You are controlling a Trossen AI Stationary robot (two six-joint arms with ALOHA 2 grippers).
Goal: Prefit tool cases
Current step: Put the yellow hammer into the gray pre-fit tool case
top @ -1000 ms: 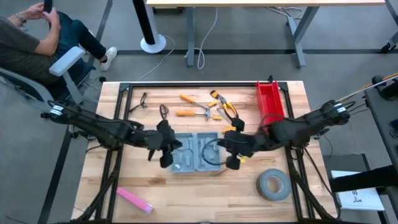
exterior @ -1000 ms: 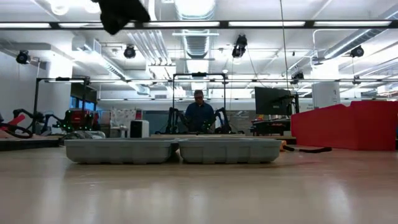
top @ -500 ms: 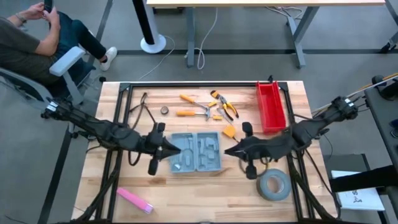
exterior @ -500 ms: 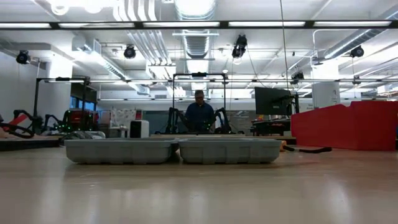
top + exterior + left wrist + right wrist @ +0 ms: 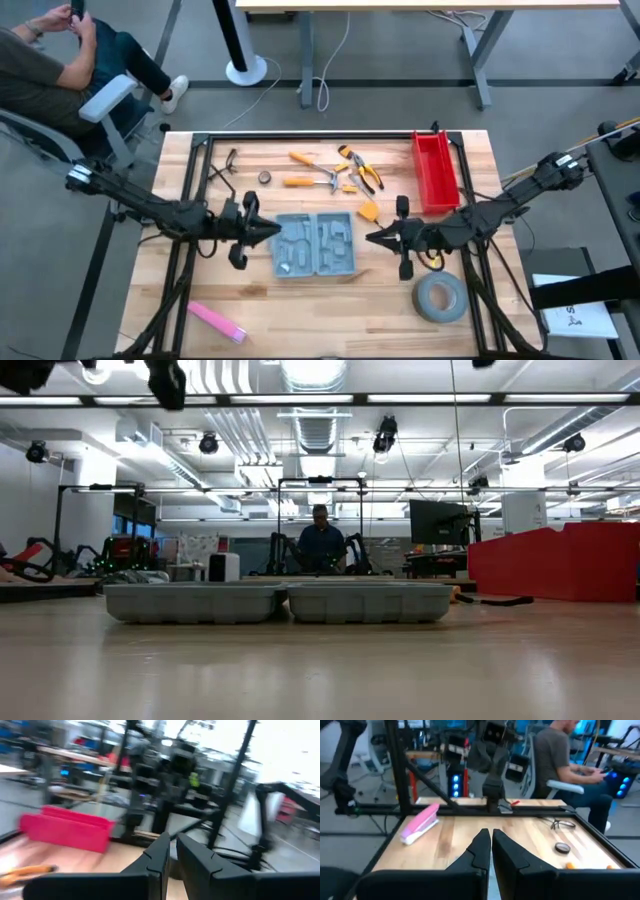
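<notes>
The open tool case (image 5: 314,244) looked light, stiff plastic, best gripped at an outer rim. The left gripper (image 5: 273,231) and right gripper (image 5: 371,238) were closed, holding nothing.

No text, label, brand, number or sign can be read anywhere in these views.

A wooden table (image 5: 470,150) fills the centre of the overhead view. A red bin (image 5: 434,170) stands at upper right, a grey tape roll (image 5: 440,297) at lower right, a pink object (image 5: 216,322) at lower left. Orange-handled pliers (image 5: 361,167), a hammer (image 5: 311,181) and safety glasses (image 5: 224,165) lie along the top. A seated person (image 5: 45,60) occupies the upper left corner.
</notes>
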